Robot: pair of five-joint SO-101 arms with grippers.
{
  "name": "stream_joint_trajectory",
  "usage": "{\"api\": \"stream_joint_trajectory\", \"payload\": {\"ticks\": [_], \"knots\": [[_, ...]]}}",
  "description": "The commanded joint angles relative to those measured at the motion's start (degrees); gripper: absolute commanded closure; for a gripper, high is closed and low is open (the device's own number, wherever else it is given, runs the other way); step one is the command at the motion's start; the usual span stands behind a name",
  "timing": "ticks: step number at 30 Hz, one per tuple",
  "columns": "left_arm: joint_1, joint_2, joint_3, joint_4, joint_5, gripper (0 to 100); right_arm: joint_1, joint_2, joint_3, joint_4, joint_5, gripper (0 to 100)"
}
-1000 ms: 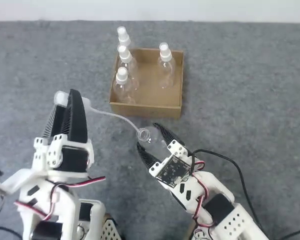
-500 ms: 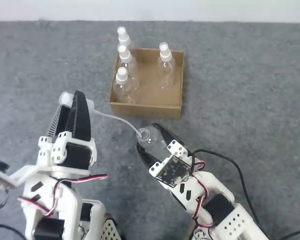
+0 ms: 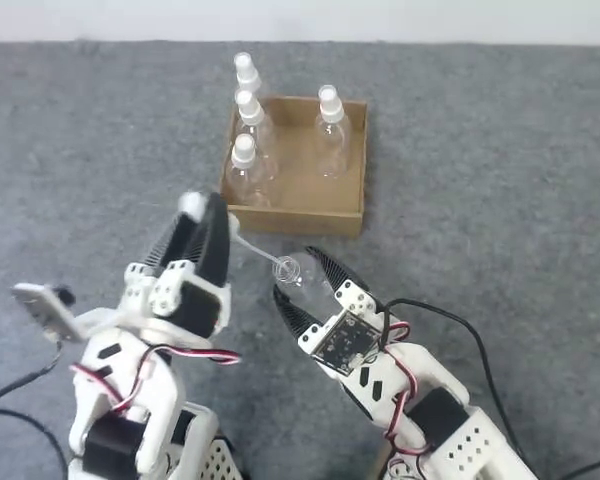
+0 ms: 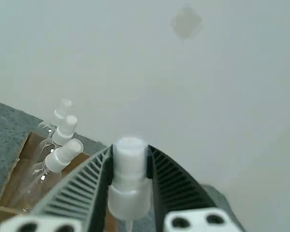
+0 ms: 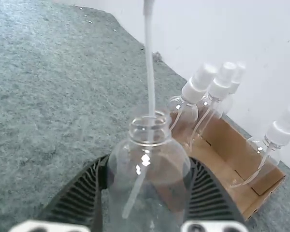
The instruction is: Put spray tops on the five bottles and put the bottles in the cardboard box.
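Where the left gripper (image 3: 202, 212) sits: left of centre over the grey table (image 3: 500, 150), raised, jaws closed onto the spray top.
Spray top (image 4: 129, 179): white, pinched between both left fingers, head standing proud of the fingertips; clear of the open bottle's neck, up and to its left.
Dip tube (image 3: 255, 250): thin and clear, running from the spray top down to the right; the right wrist view shows its lower end passed through the neck and lying inside the open bottle.
Row of three capped bottles (image 3: 245, 165): in line along the left side of the cardboard box; whether the farthest one stands inside the box or just behind its rear wall cannot be told.
Open bottle (image 5: 147, 164): clear, uncapped, upright, just in front of the box's front wall.
Right gripper (image 3: 298, 274): jaws closed around the open bottle's body, one finger on each side.
Cardboard box (image 3: 292, 215): open-topped, at the centre rear of the table.
Fourth capped bottle (image 3: 330, 125): upright in the box's right rear corner.
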Motion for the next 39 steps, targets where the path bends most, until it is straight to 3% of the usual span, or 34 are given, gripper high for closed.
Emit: {"api": "stream_joint_trajectory", "payload": {"ticks": [1,12,18,39], "knots": [[1.1,-0.8,-0.5,0.3,-1.1,99,-0.2,-1.7,-1.2,-1.4,0.7,91.9],[1.3,-0.8,1.9,0.1,-4.0,99,-0.1,-1.7,-1.2,-1.5,0.7,91.9],[7.5,-0.8,4.2,0.0,-7.3,99,-0.1,-1.7,-1.2,-1.6,0.7,91.9],[10.2,-0.8,5.7,1.2,-8.7,99,0.0,-1.7,-1.4,-1.9,0.6,91.9]]}}
